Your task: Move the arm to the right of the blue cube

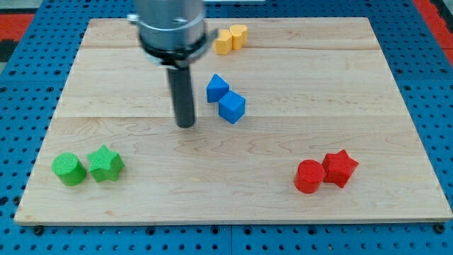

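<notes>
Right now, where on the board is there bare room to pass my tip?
Free: the view's right, between the blue cube and the red blocks, and the bottom middle between those and the green blocks. Crowded: my tip to the blue pair, with yellow blocks above.

Wooden board [297, 78] with eight coloured blocks

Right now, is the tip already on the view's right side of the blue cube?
No, my tip sits to the view's left of the blue cube, with a gap of bare board between them.
</notes>
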Motion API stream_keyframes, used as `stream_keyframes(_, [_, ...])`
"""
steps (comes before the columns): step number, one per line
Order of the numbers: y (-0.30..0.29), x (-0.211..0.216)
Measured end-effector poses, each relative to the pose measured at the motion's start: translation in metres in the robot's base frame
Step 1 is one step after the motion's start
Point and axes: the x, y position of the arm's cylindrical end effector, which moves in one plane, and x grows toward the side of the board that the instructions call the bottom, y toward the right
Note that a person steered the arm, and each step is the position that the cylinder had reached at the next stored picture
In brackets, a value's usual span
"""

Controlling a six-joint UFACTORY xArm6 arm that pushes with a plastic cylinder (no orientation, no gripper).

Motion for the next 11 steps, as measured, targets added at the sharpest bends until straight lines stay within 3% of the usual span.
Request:
stream_keyframes(1, [-0.100, -0.013])
stream_keyframes(2, [-0.123, -0.057])
stream_keyframes(3, [-0.098, -0.115])
stream_keyframes(4, [-0.033, -0.176])
stream_keyframes(5, [-0.008, -0.154])
stream_keyframes(7, [-0.008, -0.149])
stream_keyframes(9, [-0.045, -0.136])
stream_keyframes(10, [-0.058, -0.096])
stream_keyframes(11, [0.010, -0.028])
